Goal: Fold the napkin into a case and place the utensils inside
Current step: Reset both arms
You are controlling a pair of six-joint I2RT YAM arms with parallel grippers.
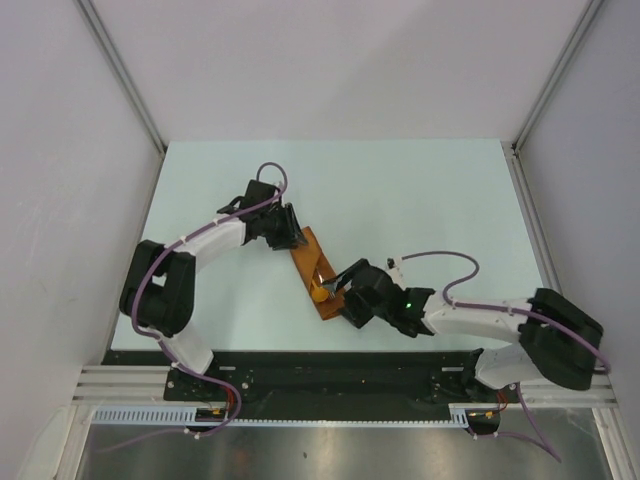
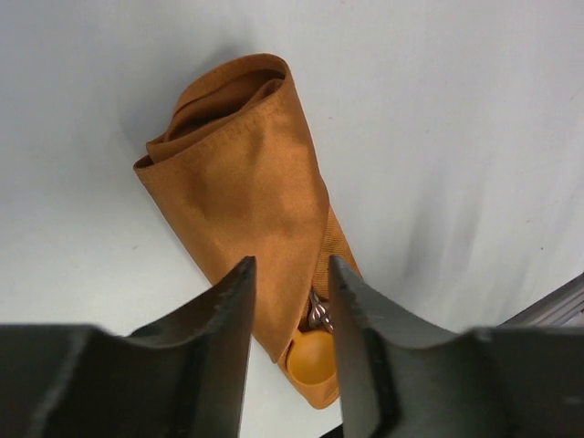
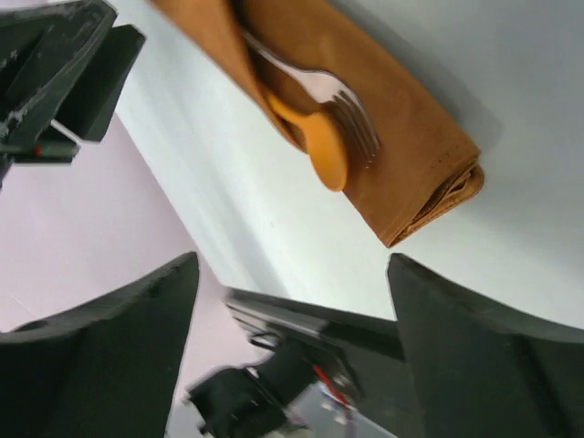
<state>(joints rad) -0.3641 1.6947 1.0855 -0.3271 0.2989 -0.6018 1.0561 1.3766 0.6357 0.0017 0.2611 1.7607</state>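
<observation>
Evidently the narrow rust-orange folded cloth case (image 1: 312, 262) lies slantwise near the middle of the pale table (image 1: 420, 200), between the two arms. The silver metal fork (image 3: 342, 100) and the spoon (image 3: 324, 151) with a round orange bowl are tucked under its diagonal flap, heads showing.

The left gripper (image 2: 290, 266) stands over the case with its jaws parted and nothing clamped between them. The right gripper (image 3: 294, 260) hangs just beside the spoon end with its jaws spread wide, empty.

Judgement: the loading looks done, and the step in hand is letting go and backing off. It is best done by lifting each arm straight up before any sideways travel, so that no fingertip drags the flap or rolls the utensils out. The left arm needs the more care, being directly above the cloth.

Not verifiable: both handles are hidden inside the fold. The wrist view does not settle whether the left fingertips touch the cloth. From above, the right arm covers the case's near end. The far end shows loose, gaping layers, and their hold cannot be judged.
</observation>
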